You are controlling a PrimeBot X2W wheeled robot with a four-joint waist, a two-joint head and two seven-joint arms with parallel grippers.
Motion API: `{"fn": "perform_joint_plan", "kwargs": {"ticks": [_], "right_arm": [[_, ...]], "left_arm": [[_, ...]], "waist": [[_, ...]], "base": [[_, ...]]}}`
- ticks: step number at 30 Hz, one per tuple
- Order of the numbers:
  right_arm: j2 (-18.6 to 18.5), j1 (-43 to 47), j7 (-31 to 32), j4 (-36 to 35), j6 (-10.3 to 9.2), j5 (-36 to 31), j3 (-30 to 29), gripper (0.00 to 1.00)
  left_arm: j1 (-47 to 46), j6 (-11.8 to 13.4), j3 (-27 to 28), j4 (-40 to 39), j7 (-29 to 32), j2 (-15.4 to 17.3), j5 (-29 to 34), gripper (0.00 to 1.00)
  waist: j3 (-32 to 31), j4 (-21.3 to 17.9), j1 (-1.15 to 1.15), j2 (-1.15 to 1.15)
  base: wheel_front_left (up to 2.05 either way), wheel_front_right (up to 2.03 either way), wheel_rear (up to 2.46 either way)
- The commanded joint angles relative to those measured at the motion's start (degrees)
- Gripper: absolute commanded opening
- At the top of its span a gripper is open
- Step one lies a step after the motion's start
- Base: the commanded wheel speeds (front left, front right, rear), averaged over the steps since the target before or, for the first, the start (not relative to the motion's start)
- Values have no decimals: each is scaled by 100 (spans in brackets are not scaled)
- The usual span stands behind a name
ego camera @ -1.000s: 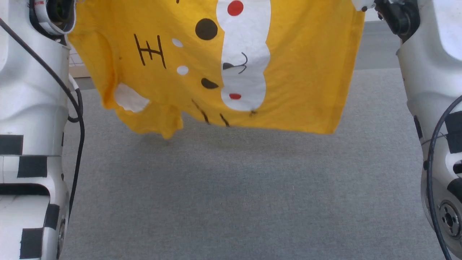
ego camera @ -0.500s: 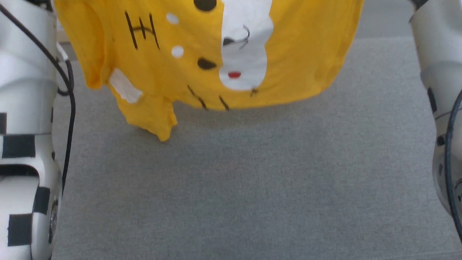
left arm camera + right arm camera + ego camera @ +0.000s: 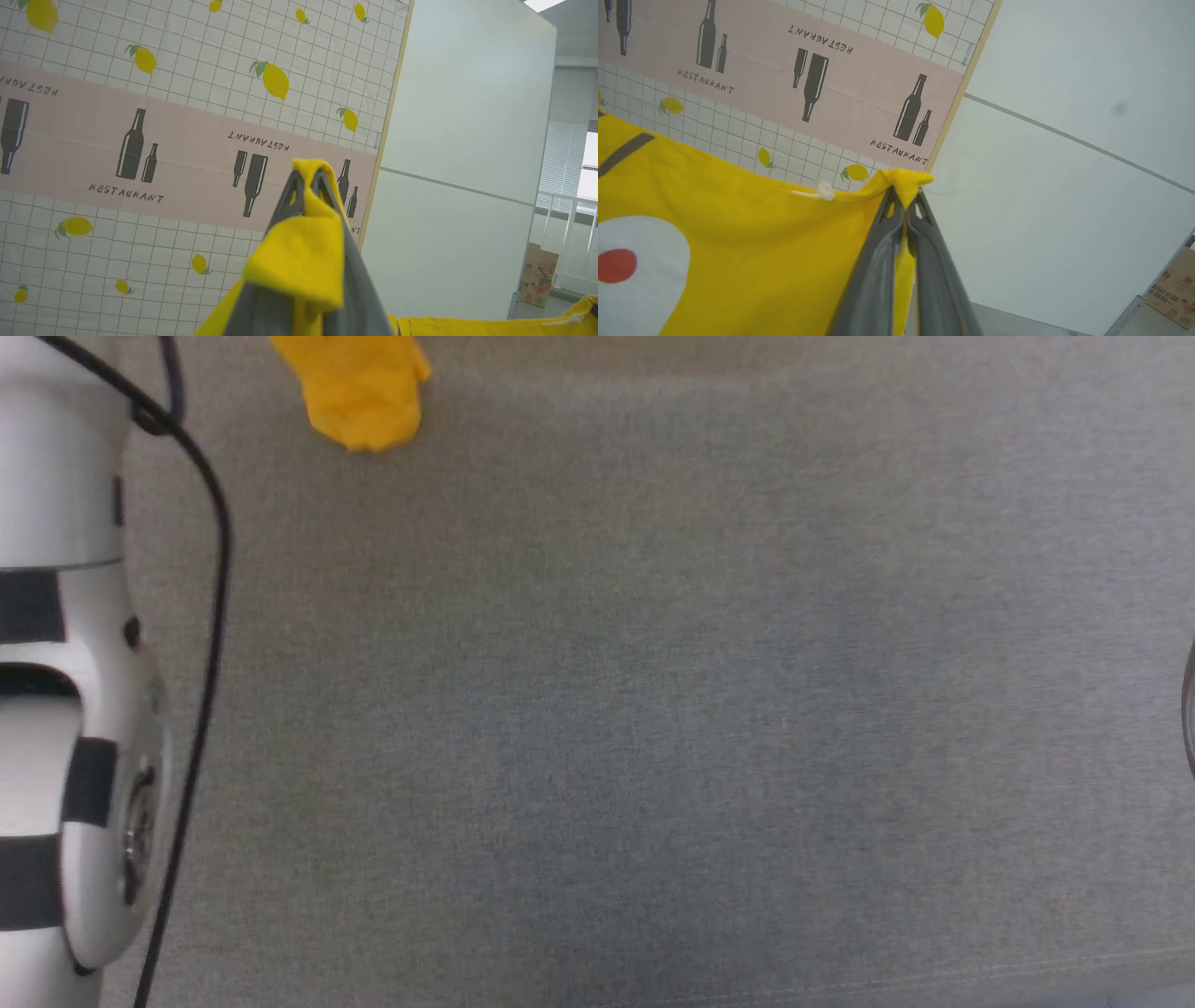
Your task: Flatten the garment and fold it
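Observation:
The mustard-yellow garment (image 3: 714, 242) hangs stretched between my two grippers, high in the air. In the right wrist view my right gripper (image 3: 903, 196) is shut on one corner of the cloth, whose white patch with a red dot spreads to the left. My left gripper (image 3: 306, 179) is shut on another bunched corner, with yellow cloth draped over its fingers. In the head view just a low hanging tip of the garment (image 3: 359, 392) shows at the top left, above the grey table cover (image 3: 653, 709).
My pale left forearm (image 3: 56, 709) with its black cable runs down the head view's left edge. Behind the grippers stands a wall with a lemon and bottle print (image 3: 140, 140), beside a plain white wall (image 3: 467, 140). A cardboard box (image 3: 539, 275) sits far off.
The garment has risen almost out of the top of the head view, leaving its lowest tip in sight. The right arm has left that view.

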Motion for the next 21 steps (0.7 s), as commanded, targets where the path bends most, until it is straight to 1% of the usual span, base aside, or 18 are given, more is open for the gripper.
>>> {"fn": "perform_joint_plan", "kwargs": {"ticks": [1,4,7,12,15,18,21], "right_arm": [[-23,17,-163,-49,-9,-230,30,0],[-146,101,-479,-54,-9,-666,145,0],[-241,202,-686,38,-9,-923,230,0],[-404,425,-908,348,-9,-962,433,0],[-540,613,-1028,546,-9,-685,544,0],[-710,839,-1087,649,-9,-293,716,0],[-930,1198,-1108,579,-9,308,832,0]], "left_arm": [[-36,-111,-51,97,-180,-48,38,0],[60,-288,-177,322,-417,-105,102,0],[165,-447,-311,502,-500,-63,145,0],[518,-643,-478,521,-513,43,-70,0],[959,-687,-729,250,-310,142,-334,0],[1504,-692,-986,-311,-64,326,-738,0],[2174,-693,-960,-926,159,563,-1200,0]], "waist": [[386,276,-1,0],[386,447,-1,0],[467,544,-1,0],[522,645,-1,0],[487,721,-1,0],[450,786,-1,0],[395,841,-1,0]], "base": [[0,0,0],[0,0,0],[0,0,0],[0,0,0],[0,0,0],[0,0,0],[0,0,0]]}}
